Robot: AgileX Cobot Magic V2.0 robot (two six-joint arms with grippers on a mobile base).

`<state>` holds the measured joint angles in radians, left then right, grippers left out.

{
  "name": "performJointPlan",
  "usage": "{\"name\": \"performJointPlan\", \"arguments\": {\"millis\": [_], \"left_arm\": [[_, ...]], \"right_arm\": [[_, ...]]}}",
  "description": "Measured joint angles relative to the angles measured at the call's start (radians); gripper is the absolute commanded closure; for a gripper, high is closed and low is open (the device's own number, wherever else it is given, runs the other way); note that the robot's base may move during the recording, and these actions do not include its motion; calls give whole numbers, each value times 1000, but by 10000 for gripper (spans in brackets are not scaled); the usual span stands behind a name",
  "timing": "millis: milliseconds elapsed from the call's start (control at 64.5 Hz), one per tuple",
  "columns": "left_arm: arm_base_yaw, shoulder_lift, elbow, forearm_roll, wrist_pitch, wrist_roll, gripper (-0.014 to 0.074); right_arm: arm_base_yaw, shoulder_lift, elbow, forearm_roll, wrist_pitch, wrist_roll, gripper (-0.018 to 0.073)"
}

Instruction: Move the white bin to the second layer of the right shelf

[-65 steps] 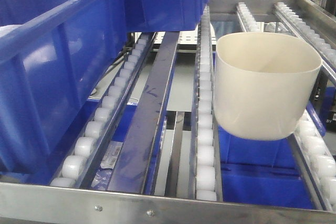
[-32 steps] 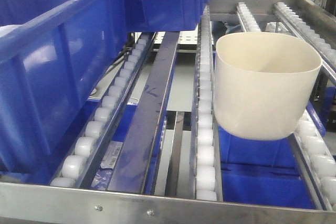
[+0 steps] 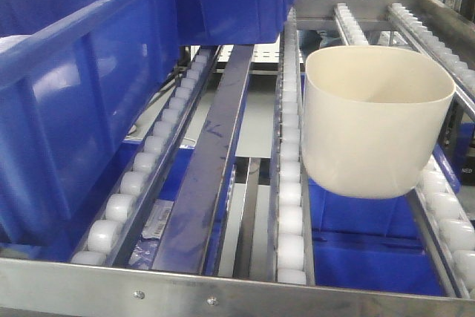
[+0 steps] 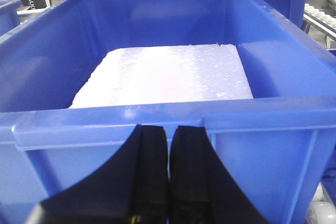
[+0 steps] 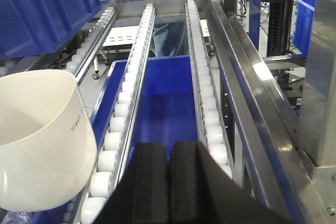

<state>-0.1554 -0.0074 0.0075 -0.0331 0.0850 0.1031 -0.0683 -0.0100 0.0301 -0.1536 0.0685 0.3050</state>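
The white bin (image 3: 371,124) stands upright and empty on the right shelf second layer (image 3: 291,206), spanning two roller lanes at the right of the front view. No gripper touches it. In the right wrist view the white bin (image 5: 37,129) is at the lower left. My right gripper (image 5: 169,148) is shut with nothing in it, just right of the bin, between the roller lanes (image 5: 210,103). My left gripper (image 4: 169,129) is also shut and holds nothing, close against the outer wall of a blue crate (image 4: 262,145).
A large blue crate (image 3: 74,102) fills the left lanes, with a second one behind it. The crate before my left gripper holds a white foam slab (image 4: 168,74). Another blue crate (image 5: 163,103) lies below the rollers. A steel rail (image 3: 223,287) edges the rack's front.
The bin and both grippers have stayed put. Only the white-clad figure behind the rack has shifted slightly.
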Motion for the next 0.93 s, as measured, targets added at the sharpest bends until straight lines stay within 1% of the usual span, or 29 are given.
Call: {"name": "performJointPlan", "arguments": {"millis": [124, 233, 930], "left_arm": [[0, 0, 0, 0, 0, 0, 512], [0, 0, 0, 0, 0, 0, 512], [0, 0, 0, 0, 0, 0, 512]], "right_arm": [[0, 0, 0, 82, 0, -91, 494], [0, 0, 0, 110, 0, -125, 494], [0, 0, 0, 116, 0, -139, 494]]}}
